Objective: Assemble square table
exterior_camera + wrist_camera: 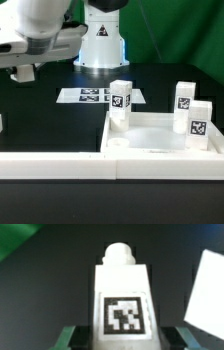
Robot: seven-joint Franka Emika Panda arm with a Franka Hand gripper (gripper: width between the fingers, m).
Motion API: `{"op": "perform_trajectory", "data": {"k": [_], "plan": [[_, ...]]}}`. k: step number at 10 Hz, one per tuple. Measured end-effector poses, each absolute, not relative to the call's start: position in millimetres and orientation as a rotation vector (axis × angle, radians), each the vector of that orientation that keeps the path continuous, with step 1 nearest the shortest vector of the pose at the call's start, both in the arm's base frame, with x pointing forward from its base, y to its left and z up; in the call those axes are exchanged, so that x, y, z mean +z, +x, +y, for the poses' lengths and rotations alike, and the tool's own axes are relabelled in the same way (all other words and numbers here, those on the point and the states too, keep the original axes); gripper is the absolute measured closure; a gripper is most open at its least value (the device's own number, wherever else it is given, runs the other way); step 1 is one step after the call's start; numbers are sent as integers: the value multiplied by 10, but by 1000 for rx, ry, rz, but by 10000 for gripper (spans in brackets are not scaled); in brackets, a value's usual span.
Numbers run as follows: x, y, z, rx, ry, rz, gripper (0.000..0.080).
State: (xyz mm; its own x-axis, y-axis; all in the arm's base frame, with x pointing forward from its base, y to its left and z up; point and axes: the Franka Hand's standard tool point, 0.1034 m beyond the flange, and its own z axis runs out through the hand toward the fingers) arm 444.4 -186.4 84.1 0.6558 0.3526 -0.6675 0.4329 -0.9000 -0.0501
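Between the claw's (122, 336) green fingers (70, 338) sits a white tagged leg (122, 297), gripped at its sides.

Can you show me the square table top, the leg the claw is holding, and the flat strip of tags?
Square table top (150, 135), exterior view, inside floor.
Held leg (122, 286), wrist view, white face above its tag.
Marker board (90, 96), exterior view, printed tags.

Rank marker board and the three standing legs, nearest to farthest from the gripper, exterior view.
1. marker board, mid-table.
2. standing leg nearest the exterior view's left.
3. two legs at the exterior view's right: too close to call.
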Motion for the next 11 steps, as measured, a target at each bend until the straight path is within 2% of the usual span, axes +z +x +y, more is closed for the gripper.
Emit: {"op": "perform_trajectory", "data": {"k": [2, 3, 4, 5, 6, 11], "plan": [[889, 4481, -1859, -947, 2807, 660, 511], [960, 4591, -1727, -888, 2850, 639, 511], [1106, 4757, -1518, -790, 2909, 629, 509], [1393, 5031, -1301, -683, 2946, 593, 509], [1603, 5290, -1276, -566, 2945, 619, 509], [1578, 5372, -1381, -125, 3001, 619, 509]]}}
